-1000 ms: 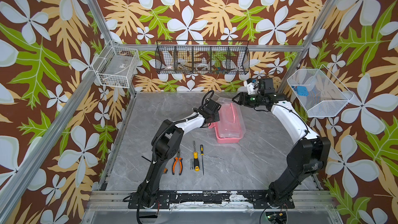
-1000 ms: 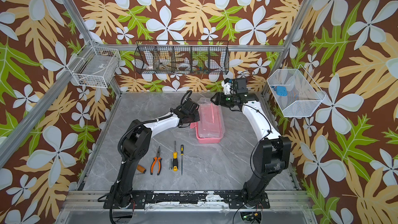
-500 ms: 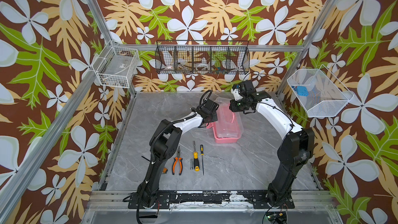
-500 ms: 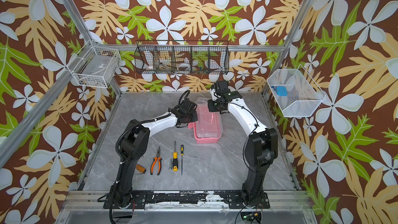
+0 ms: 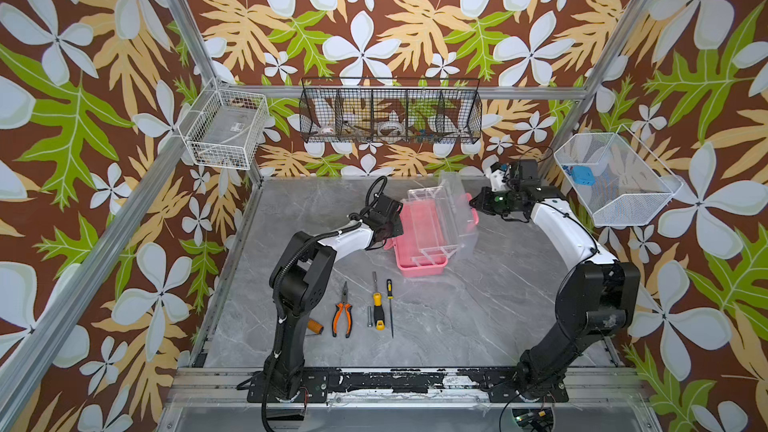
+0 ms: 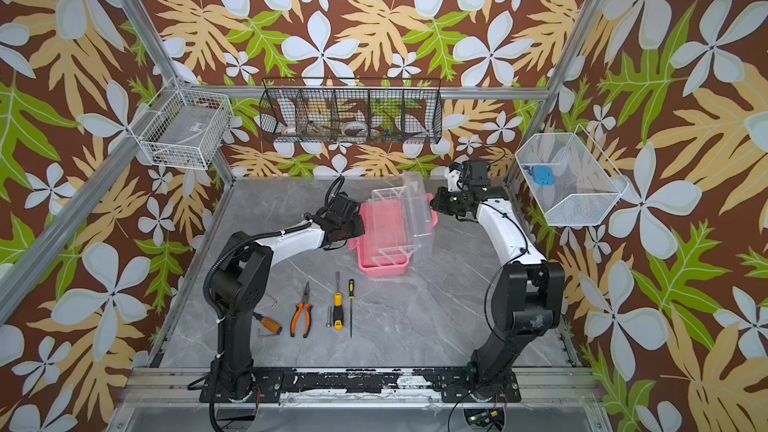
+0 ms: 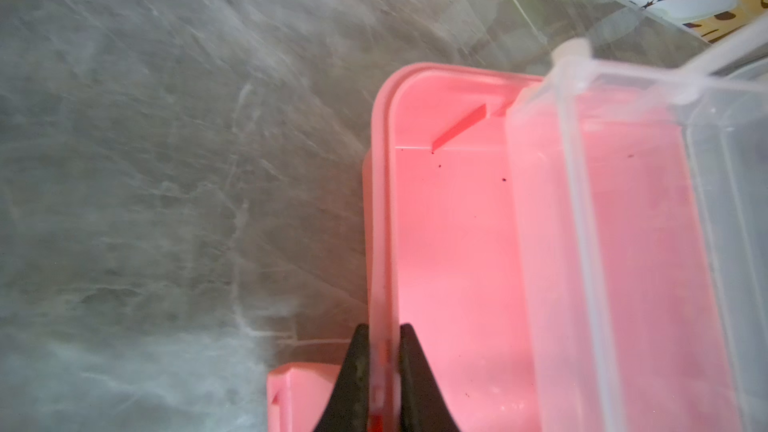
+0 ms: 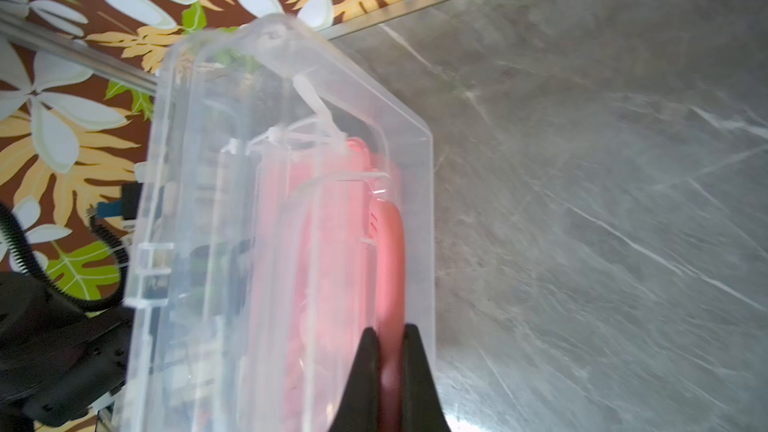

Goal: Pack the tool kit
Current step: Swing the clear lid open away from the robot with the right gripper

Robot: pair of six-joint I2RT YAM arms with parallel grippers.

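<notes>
A grey, marble-veined desk (image 5: 478,309) fills the floor of a cell framed in aluminium rails, its walls papered brown with white flowers and green and tan leaves. The pink case (image 5: 415,243) sits toward the back middle of the desk, open, with its clear lid (image 5: 455,209) raised on the right side.

The left hand (image 7: 384,330) is pinched tight on the rim of the case's left long wall. The right hand (image 8: 388,330) is closed down on the pink handle (image 8: 390,243) at the lid's edge.

In front of the case, close to it, the tools lie in a row on the bare desk: orange-black pliers (image 5: 342,314), a small metal bit (image 5: 369,317), a yellow-black screwdriver (image 5: 377,310) and a thin screwdriver (image 5: 390,305).

Behind the case a black wire basket (image 5: 390,112) hangs on the back wall. A white wire basket (image 5: 226,130) hangs on one side wall and another, a mesh basket (image 5: 615,184), on the opposite wall.
</notes>
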